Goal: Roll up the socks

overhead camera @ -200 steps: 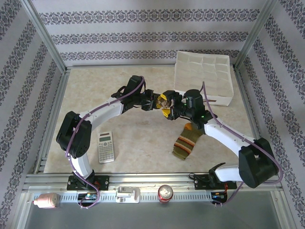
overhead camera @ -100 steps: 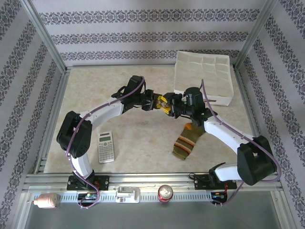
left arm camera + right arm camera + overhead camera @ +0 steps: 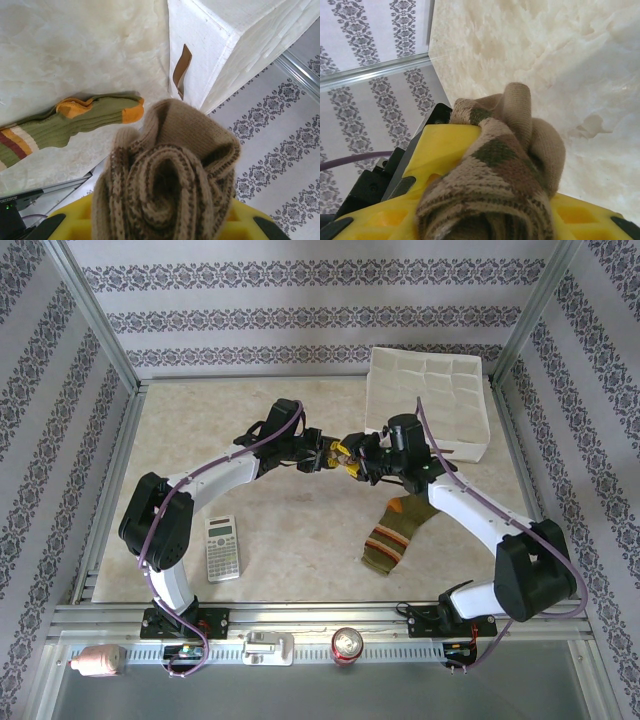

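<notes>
Brown sock (image 3: pixel 342 451), 1, pinched by L claw (image 3: pixel 328 454), prob R claw (image 3: pixel 357 462) too, 1 green sock (image 3: pixel 393 537)

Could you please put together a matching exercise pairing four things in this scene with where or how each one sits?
Things:
1. argyle sock
2. green striped sock
3. calculator
4. white box

Places or states:
a. at the far right corner of the table
b. lying flat on the table beside the right arm
c. rolled up, clamped in the left gripper
d. on the near side, next to the left arm

Pairs: 1-c, 2-b, 3-d, 4-a
</notes>
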Robot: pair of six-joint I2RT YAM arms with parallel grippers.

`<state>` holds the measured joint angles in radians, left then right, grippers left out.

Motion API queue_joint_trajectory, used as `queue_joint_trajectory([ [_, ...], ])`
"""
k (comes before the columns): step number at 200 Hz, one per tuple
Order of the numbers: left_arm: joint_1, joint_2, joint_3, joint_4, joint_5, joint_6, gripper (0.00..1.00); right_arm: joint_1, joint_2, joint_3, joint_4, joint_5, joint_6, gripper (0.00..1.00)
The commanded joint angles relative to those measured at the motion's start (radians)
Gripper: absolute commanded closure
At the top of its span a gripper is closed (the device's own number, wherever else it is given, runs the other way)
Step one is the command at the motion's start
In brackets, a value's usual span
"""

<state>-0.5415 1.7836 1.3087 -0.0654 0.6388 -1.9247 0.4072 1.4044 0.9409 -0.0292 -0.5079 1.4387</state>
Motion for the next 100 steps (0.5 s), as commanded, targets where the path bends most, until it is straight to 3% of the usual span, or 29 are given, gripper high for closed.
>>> queue_joint_trajectory([
  [1,-0.029,0.002,0.011,0.027,0.056,-0.019,1.00,-0.010,0.030,0.065,-0.046,-0.009,-0.085,0.65],
  [23,-0.038,0.011,0.016,0.035,0.060,-0.020,1.00,-0.010,0.030,0.092,-0.084,0.008,-0.122,0.79],
  [48,-0.042,0.013,0.021,0.036,0.064,-0.014,0.99,-0.010,0.017,0.110,-0.137,0.046,-0.178,0.88],
  [58,-0.041,0.010,0.021,0.030,0.063,-0.008,0.91,-0.009,0.011,0.122,-0.171,0.064,-0.208,0.91],
  [74,-0.041,0.006,0.024,0.016,0.061,0.011,0.71,-0.008,0.002,0.168,-0.273,0.105,-0.286,1.00],
  [100,-0.033,-0.011,0.058,-0.089,0.034,0.089,0.42,-0.011,-0.010,0.237,-0.423,0.175,-0.411,1.00],
])
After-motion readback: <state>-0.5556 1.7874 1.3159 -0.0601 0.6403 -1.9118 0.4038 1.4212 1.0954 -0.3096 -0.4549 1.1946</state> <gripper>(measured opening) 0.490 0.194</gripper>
